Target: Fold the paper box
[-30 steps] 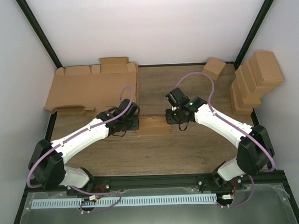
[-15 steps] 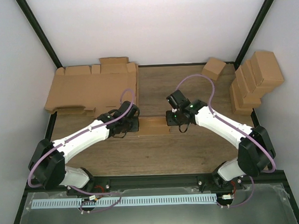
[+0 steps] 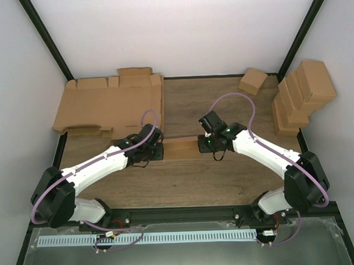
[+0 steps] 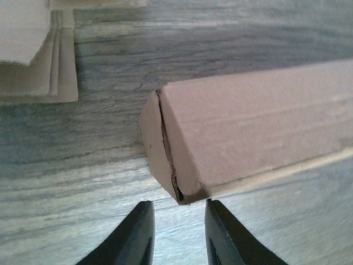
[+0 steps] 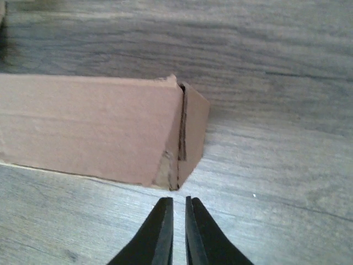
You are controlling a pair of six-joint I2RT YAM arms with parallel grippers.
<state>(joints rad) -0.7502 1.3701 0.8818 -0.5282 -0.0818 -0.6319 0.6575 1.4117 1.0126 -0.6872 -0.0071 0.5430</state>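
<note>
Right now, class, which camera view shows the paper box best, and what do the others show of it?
Top external: the paper box shows almost whole, though small. Left wrist shows only one closed end with its flap seam; right wrist only the other closed end.

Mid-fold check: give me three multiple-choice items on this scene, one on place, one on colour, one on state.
1. Where does the paper box lie?
A) between the left tool and the right tool
B) in the far left corner
C) in the far right corner

2. What colour is it?
A) white
B) brown
C) black

3. Which tool grips it?
A) the left tool
B) the right tool
C) neither

Answers:
1 A: the top view shows it lying between both tools.
2 B: it is plain brown cardboard in every view.
3 C: both wrist views show the fingers clear of its ends.
</note>
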